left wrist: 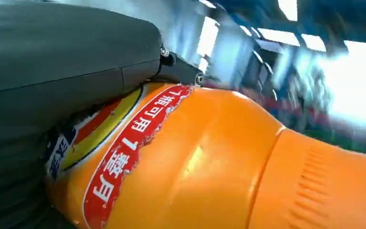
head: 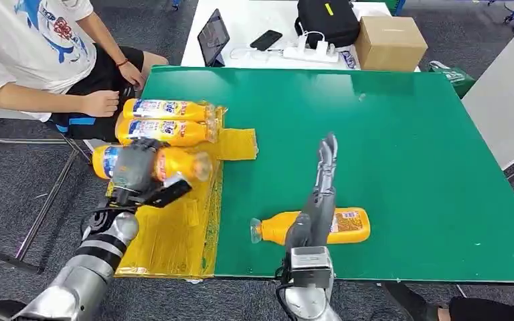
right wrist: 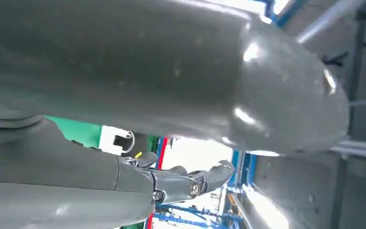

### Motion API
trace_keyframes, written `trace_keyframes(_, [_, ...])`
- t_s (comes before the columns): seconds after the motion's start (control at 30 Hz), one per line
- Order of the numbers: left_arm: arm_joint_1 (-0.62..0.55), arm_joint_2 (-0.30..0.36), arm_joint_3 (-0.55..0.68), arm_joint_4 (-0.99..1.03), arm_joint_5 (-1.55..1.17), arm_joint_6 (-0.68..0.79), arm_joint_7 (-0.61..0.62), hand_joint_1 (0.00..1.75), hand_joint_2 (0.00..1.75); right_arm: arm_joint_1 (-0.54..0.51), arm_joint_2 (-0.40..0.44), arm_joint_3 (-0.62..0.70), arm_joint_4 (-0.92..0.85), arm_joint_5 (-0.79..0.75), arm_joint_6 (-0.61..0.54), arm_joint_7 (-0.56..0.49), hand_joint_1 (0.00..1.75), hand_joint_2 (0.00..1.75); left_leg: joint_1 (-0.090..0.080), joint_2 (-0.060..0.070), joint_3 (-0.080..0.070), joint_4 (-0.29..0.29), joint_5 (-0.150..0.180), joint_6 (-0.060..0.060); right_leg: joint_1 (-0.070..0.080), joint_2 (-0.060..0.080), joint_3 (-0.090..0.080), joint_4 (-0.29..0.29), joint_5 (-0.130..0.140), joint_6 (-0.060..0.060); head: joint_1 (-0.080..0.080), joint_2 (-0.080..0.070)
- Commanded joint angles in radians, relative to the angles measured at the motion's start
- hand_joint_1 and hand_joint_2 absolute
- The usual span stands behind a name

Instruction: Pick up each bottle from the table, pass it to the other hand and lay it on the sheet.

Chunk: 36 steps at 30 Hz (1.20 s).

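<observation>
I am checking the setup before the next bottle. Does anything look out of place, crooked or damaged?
Yes, the yellow sheet is crumpled, and one corner flap lies folded out over the green table. The label on the bottle held in the left hand has a ragged, torn edge. No spill shows.

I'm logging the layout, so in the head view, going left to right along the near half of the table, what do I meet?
Left hand gripping a bottle over the yellow sheet → right hand held above an orange bottle lying on the green table.
</observation>
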Motion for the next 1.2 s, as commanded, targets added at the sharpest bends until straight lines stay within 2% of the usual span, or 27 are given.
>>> trace_keyframes(0.03, [-0.139, 0.085, -0.163, 0.334, -0.080, -0.178, 0.014, 1.75, 1.75, -0.008, -0.061, -0.031, -0.083, -0.052, 0.001, 0.001, 0.00, 0.00, 0.001, 0.000, 0.005, 0.000, -0.002, -0.001, 0.002, -0.002, 0.006, -0.001, -0.002, -0.002, 0.000, 0.000])
trace_keyframes(0.1, [-0.135, 0.086, -0.162, 0.347, -0.071, -0.222, 0.007, 1.75, 1.75, -0.014, -0.069, -0.021, -0.058, -0.068, 0.001, 0.001, 0.00, 0.00, 0.001, 0.001, 0.002, 0.000, 0.000, 0.000, 0.001, 0.000, 0.002, -0.001, 0.000, -0.001, 0.000, 0.000])
trace_keyframes(0.27, [-0.135, 0.086, -0.162, 0.347, -0.071, -0.222, 0.007, 1.75, 1.75, -0.014, -0.069, -0.021, -0.058, -0.068, 0.001, 0.001, 0.00, 0.00, 0.002, -0.001, 0.007, 0.000, -0.003, -0.001, 0.002, -0.003, 0.008, -0.001, -0.003, -0.002, 0.000, 0.000])
trace_keyframes(0.3, [-0.131, 0.087, -0.166, 0.343, -0.077, -0.216, 0.010, 1.75, 1.75, -0.017, -0.068, -0.017, -0.049, -0.073, 0.001, 0.001, 0.00, 0.00, 0.001, 0.000, 0.004, 0.000, -0.001, 0.000, 0.001, -0.001, 0.004, -0.001, -0.001, -0.001, 0.000, 0.000])
trace_keyframes(0.5, [-0.089, 0.108, -0.199, 0.362, -0.102, -0.247, -0.003, 1.75, 1.75, -0.015, -0.076, -0.005, 0.021, -0.112, 0.022, 0.001, 0.00, 0.00, 0.000, 0.002, 0.004, -0.002, -0.001, 0.000, 0.000, 0.001, 0.005, -0.002, 0.000, -0.001, 0.000, 0.000])
trace_keyframes(0.53, [-0.086, 0.109, -0.200, 0.364, -0.102, -0.249, -0.003, 1.75, 1.75, -0.016, -0.076, -0.005, 0.027, -0.116, 0.027, 0.001, 0.00, 0.00, 0.001, 0.003, 0.008, -0.002, -0.002, -0.001, 0.001, 0.002, 0.009, -0.003, 0.000, -0.002, 0.000, 0.000])
trace_keyframes(0.6, [-0.073, 0.107, -0.190, 0.365, -0.084, -0.267, -0.014, 1.75, 1.75, -0.018, -0.071, -0.010, 0.044, -0.120, 0.043, 0.001, 0.00, 0.00, 0.000, 0.002, 0.006, -0.002, -0.001, 0.000, 0.000, 0.002, 0.006, -0.002, 0.000, -0.001, 0.000, 0.000])
trace_keyframes(0.67, [-0.063, 0.102, -0.170, 0.363, -0.053, -0.298, -0.022, 1.75, 1.75, -0.018, -0.066, -0.014, 0.050, -0.121, 0.053, 0.001, 0.00, 0.00, 0.000, 0.002, 0.008, -0.002, -0.001, 0.000, 0.000, 0.002, 0.008, -0.002, 0.000, -0.001, 0.000, 0.000])
trace_keyframes(0.7, [-0.059, 0.099, -0.157, 0.358, -0.034, -0.311, -0.027, 1.75, 1.75, -0.019, -0.064, -0.015, 0.055, -0.118, 0.058, 0.001, 0.00, 0.00, 0.001, 0.004, 0.014, -0.004, -0.003, -0.001, 0.002, 0.002, 0.015, -0.004, -0.001, -0.003, 0.000, 0.000])
trace_keyframes(0.73, [-0.056, 0.097, -0.153, 0.358, -0.025, -0.337, -0.025, 1.75, 1.75, -0.020, -0.059, -0.018, 0.067, -0.117, 0.067, 0.001, 0.00, 0.00, 0.000, 0.003, 0.010, -0.003, -0.001, -0.001, 0.000, 0.003, 0.010, -0.002, 0.000, -0.001, 0.000, 0.000])
trace_keyframes(0.77, [-0.050, 0.095, -0.146, 0.352, -0.010, -0.352, -0.031, 0.37, 1.75, -0.022, -0.055, -0.020, 0.076, -0.113, 0.075, 0.001, 0.00, 0.00, 0.000, 0.004, 0.011, -0.003, -0.002, -0.001, 0.001, 0.003, 0.011, -0.003, 0.000, -0.002, 0.000, 0.000])
trace_keyframes(0.8, [-0.042, 0.089, -0.126, 0.347, 0.021, -0.372, -0.039, 0.00, 1.75, -0.023, -0.052, -0.022, 0.087, -0.109, 0.084, 0.001, 0.00, 0.00, 0.000, 0.003, 0.010, -0.003, -0.001, 0.000, 0.000, 0.002, 0.010, -0.002, 0.000, -0.001, 0.000, 0.000])
trace_keyframes(0.83, [-0.030, 0.088, -0.121, 0.338, 0.037, -0.383, -0.054, 0.00, 0.00, -0.025, -0.048, -0.023, 0.100, -0.108, 0.097, 0.001, 0.00, 0.00, 0.000, 0.003, 0.009, -0.003, -0.001, 0.000, 0.000, 0.002, 0.010, -0.002, 0.000, -0.001, 0.000, 0.000])
trace_keyframes(1.03, [0.008, 0.091, -0.079, 0.309, 0.139, -0.467, -0.125, 0.00, 0.00, -0.034, -0.039, -0.024, 0.145, -0.103, 0.132, 0.001, 0.00, 0.00, 0.000, 0.004, 0.014, -0.004, -0.002, 0.000, 0.000, 0.003, 0.014, -0.003, 0.000, -0.002, 0.000, 0.000])
trace_keyframes(1.17, [0.027, 0.101, -0.065, 0.284, 0.202, -0.537, -0.166, 0.00, 0.00, -0.044, -0.032, -0.034, 0.176, -0.117, 0.165, 0.001, 0.00, 0.00, 0.000, -0.001, 0.014, -0.003, -0.001, 0.000, 0.000, -0.001, 0.016, -0.003, -0.001, -0.001, 0.000, 0.000])
trace_keyframes(1.2, [0.031, 0.102, -0.062, 0.279, 0.213, -0.544, -0.170, 0.00, 0.00, -0.046, -0.031, -0.038, 0.182, -0.122, 0.173, 0.001, 0.00, 0.00, 0.001, 0.002, 0.018, -0.004, -0.001, -0.001, 0.002, 0.001, 0.019, -0.005, 0.000, -0.002, 0.000, 0.000])
